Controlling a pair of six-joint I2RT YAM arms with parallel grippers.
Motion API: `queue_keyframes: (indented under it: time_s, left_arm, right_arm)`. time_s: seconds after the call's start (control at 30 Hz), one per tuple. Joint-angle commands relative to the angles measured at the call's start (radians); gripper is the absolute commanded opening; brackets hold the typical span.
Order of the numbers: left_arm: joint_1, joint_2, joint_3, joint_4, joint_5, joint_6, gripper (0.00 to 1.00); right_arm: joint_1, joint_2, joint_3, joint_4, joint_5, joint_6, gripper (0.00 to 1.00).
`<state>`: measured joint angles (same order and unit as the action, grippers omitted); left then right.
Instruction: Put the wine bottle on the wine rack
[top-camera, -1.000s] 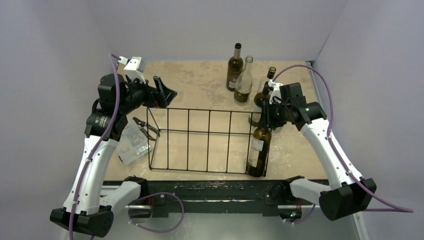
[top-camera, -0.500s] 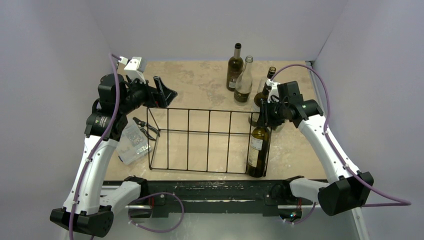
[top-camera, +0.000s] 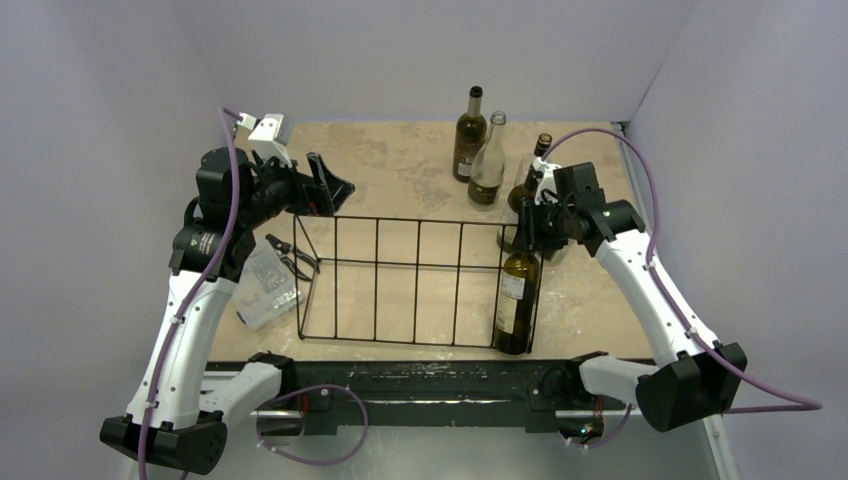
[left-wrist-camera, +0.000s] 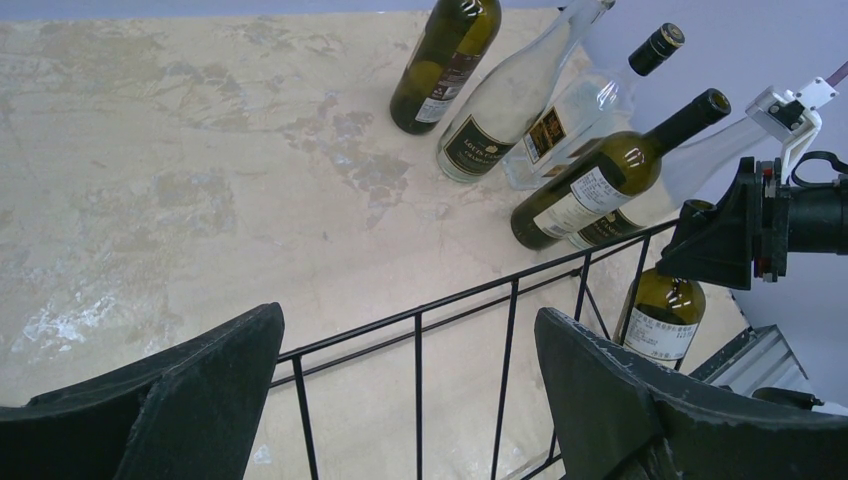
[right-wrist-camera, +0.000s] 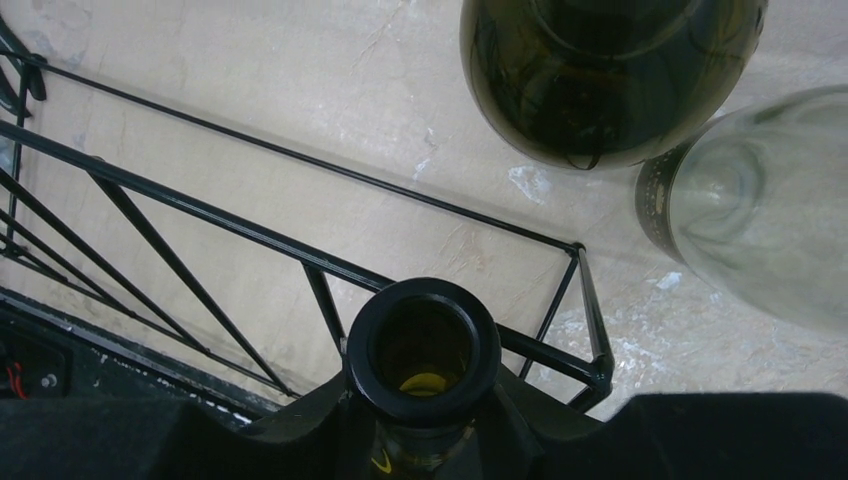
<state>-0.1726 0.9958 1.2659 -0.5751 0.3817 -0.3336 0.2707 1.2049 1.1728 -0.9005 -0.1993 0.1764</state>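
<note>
My right gripper (top-camera: 530, 228) is closed about the neck of the wine bottle (top-camera: 518, 300); from my right wrist I look straight down into its open black mouth (right-wrist-camera: 423, 350), with my fingers pressed to the neck on both sides just under the lip. The bottle is dark green with a pale label and leans against the near side of the wine rack (top-camera: 418, 222), at the rack's right end, against its near right corner. The rack is a long black wire frame lying across the middle of the table (top-camera: 400, 160), its long sides parallel to the near edge. My left gripper (top-camera: 335, 195) hangs over the rack's far left corner with its jaws spread wide and nothing between them. Toward the table's far right corner stands a cluster of other bottles (top-camera: 478, 140), some dark and some clear, just beyond the rack's right end. A small clear box (top-camera: 265, 285) lies near the left edge, beside the rack's left end.
</note>
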Motion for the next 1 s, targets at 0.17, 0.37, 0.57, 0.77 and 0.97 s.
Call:
queue_keyframes:
  time_s: [0.17, 0.37, 0.57, 0.77, 0.97]
  left_arm:
    - [-0.007, -0.006, 0.028, 0.015, 0.006, -0.011, 0.96]
    - [-0.007, -0.005, 0.029, 0.017, 0.017, -0.014, 0.96]
    - [-0.007, -0.006, 0.031, 0.016, 0.023, -0.016, 0.96]
    - [-0.007, -0.01, 0.032, 0.015, 0.028, -0.016, 0.96]
    - [-0.007, -0.009, 0.034, 0.012, 0.031, -0.017, 0.96]
  right_arm:
    - [0.006, -0.021, 0.022, 0.075, 0.024, 0.025, 0.53]
    - [0.006, -0.037, 0.041, 0.054, 0.058, 0.021, 0.59]
    - [0.007, -0.073, 0.06, 0.049, 0.096, 0.009, 0.62]
    - [0.007, -0.12, 0.098, 0.066, 0.122, 0.003, 0.63]
    - [0.007, -0.16, 0.146, 0.095, 0.152, 0.006, 0.65]
